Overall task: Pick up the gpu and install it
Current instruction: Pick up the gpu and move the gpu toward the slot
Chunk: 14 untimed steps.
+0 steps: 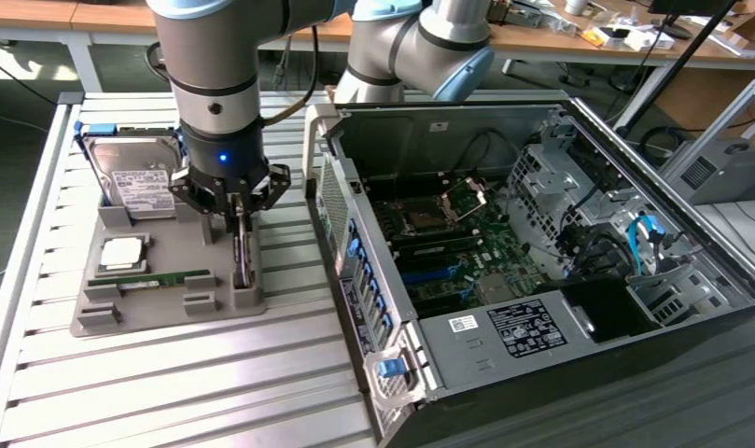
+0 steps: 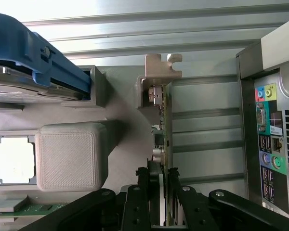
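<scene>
The gpu (image 1: 242, 258) stands on edge in a slot at the exterior view's right side of the grey holder (image 1: 165, 313). In the wrist view it is a thin card (image 2: 164, 120) with a silver bracket (image 2: 160, 72) at its far end. My gripper (image 1: 236, 222) reaches straight down onto it. In the wrist view my gripper (image 2: 161, 204) has its black fingers (image 2: 143, 199) pressed against both faces of the card. The card still sits in its slot.
The holder also carries a hard drive (image 1: 134, 177) in a blue frame, a processor (image 1: 122, 252) and a memory stick (image 1: 165, 278). The open computer case (image 1: 676, 308) lies at the exterior view's right, its motherboard (image 1: 465, 243) exposed. Its rear ports (image 2: 269, 125) are close beside the card.
</scene>
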Each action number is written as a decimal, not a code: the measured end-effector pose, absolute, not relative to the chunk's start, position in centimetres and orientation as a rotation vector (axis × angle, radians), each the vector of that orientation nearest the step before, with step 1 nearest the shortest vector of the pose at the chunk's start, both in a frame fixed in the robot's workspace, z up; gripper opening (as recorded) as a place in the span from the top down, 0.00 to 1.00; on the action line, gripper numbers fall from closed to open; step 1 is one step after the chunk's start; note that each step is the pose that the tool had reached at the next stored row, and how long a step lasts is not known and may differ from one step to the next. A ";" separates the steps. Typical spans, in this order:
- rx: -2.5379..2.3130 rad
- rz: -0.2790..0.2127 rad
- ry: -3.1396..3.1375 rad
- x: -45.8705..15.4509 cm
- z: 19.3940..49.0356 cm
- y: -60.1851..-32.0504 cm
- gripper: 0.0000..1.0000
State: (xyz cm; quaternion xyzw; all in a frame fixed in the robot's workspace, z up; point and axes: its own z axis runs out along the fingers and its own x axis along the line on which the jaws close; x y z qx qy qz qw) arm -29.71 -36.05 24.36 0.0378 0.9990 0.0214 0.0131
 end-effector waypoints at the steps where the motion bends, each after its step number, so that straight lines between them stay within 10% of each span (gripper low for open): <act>1: 0.118 0.066 3.112 -29.7 24.4 -36.0 0.73; 14: 0.118 0.066 3.112 -29.7 25.0 -36.0 0.73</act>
